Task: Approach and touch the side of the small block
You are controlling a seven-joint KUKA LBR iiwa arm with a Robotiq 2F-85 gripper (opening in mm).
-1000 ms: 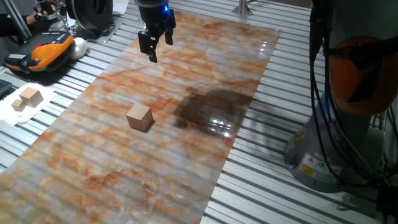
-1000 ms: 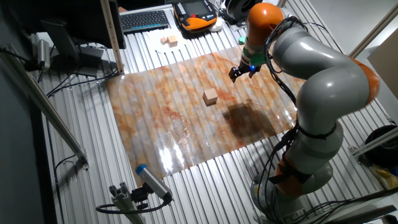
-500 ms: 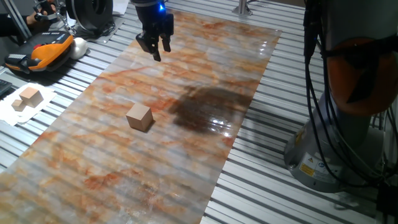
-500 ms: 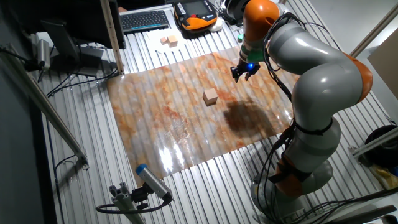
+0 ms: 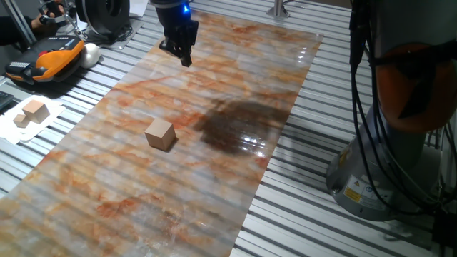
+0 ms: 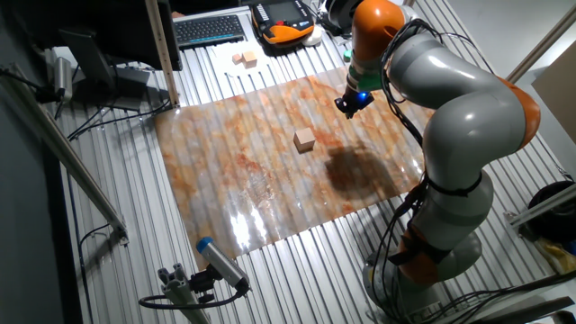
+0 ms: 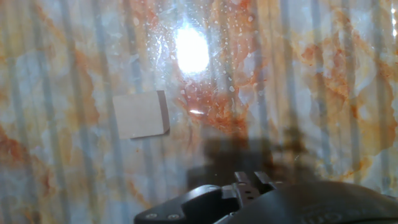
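On a slatted metal tabletop (image 5: 307, 214) draped with a glossy marbled sheet (image 5: 214, 178), the scene reads from the left edge inward: two paler wooden blocks (image 5: 30, 113) rest on white paper (image 5: 21, 128) off the sheet, apparently parked out of play, with an orange-and-black handheld unit (image 5: 44, 60) lying beyond them. The small block (image 5: 160, 134), a plain light-tan cube, sits alone and upright on the left half of the sheet with open surface on every side, a placement that looks meant to leave each of its faces reachable. Above and behind it, well apart, the pincer (image 5: 183, 53) hangs over the far end of the sheet under a blue light, empty, its fingers drawn close together so that they read as one dark tip; nothing is held between them. The closed posture fits a task of touching rather than grasping, since a narrow tip can press against one face. In the other fixed view the cube (image 6: 305, 139) lies lower left of the pincer (image 6: 351, 103), still clearly separated. The hand view looks straight down, the block (image 7: 141, 114) showing as a pale square left of centre, so the approach seems only begun. To the right, a dark shadow (image 5: 239, 127) spreads over the sheet, and the grey-and-orange arm (image 6: 468, 117) rises from its base (image 5: 385, 178) at the tabletop's right side.
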